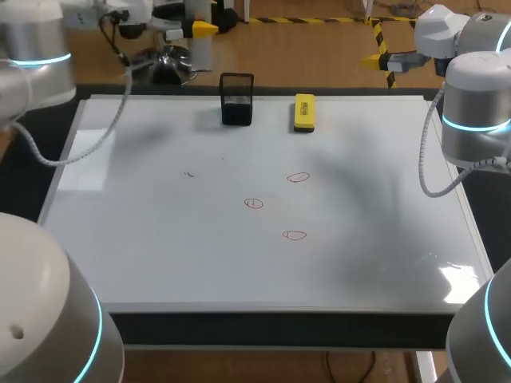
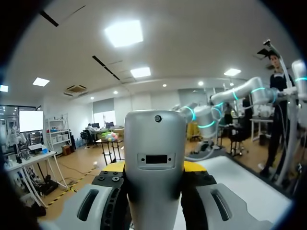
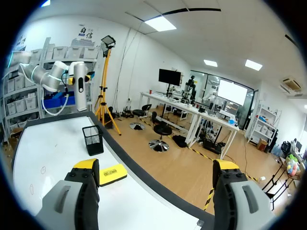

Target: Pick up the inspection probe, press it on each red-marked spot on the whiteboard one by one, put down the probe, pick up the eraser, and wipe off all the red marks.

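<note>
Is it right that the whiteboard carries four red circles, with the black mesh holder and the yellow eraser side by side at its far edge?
Not quite. The head view shows three red circles on the whiteboard, not four. The black mesh holder and the yellow eraser do stand side by side at its far edge.

White whiteboard (image 1: 160, 255), red marks (image 1: 254, 203), black mesh holder (image 1: 236, 99), yellow eraser (image 1: 304, 112) — grey probe (image 2: 154, 163)

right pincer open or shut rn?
Open. In the right wrist view the right pincer has its two yellow-tipped fingers wide apart, nothing between them; the yellow eraser lies on the whiteboard ahead.
</note>
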{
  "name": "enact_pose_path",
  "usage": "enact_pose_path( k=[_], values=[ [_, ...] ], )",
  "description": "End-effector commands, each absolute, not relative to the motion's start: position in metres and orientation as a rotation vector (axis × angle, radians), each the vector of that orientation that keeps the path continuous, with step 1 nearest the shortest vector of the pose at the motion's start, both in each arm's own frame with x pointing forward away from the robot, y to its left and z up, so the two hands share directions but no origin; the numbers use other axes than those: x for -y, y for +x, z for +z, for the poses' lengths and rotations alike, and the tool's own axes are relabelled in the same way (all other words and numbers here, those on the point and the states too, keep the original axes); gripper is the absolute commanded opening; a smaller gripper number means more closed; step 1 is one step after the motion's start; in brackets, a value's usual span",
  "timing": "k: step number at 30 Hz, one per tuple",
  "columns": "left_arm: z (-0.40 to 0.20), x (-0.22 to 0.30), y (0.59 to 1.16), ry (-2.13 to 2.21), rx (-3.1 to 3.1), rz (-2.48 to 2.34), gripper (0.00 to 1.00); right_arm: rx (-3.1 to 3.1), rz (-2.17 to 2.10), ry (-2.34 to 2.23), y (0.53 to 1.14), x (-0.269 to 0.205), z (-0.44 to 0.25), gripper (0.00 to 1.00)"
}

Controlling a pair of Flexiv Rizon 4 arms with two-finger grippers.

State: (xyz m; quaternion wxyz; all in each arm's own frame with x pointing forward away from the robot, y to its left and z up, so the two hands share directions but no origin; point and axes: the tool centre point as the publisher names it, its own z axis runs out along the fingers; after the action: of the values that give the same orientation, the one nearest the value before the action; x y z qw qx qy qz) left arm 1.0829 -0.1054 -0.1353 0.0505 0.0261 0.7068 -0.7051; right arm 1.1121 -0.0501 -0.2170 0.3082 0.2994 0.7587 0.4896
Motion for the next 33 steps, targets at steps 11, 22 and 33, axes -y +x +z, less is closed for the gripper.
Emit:
enact_pose_path(
  k=[11, 22, 33],
  values=[
    [-0.149, 0.07, 1.039, -0.175, -2.07, -2.094, 0.0, -2.008, 1.294, 0.791, 1.113, 0.05, -0.217, 1.0],
    [-0.179, 0.054, 1.023, -0.229, -2.062, -2.103, 0.0, -2.008, 1.294, 0.791, 1.113, 0.05, -0.217, 1.0],
    [-0.206, 0.049, 1.014, -0.218, -2.043, -2.132, 0.0, -2.008, 1.294, 0.791, 1.113, 0.05, -0.217, 1.0]
  ],
)
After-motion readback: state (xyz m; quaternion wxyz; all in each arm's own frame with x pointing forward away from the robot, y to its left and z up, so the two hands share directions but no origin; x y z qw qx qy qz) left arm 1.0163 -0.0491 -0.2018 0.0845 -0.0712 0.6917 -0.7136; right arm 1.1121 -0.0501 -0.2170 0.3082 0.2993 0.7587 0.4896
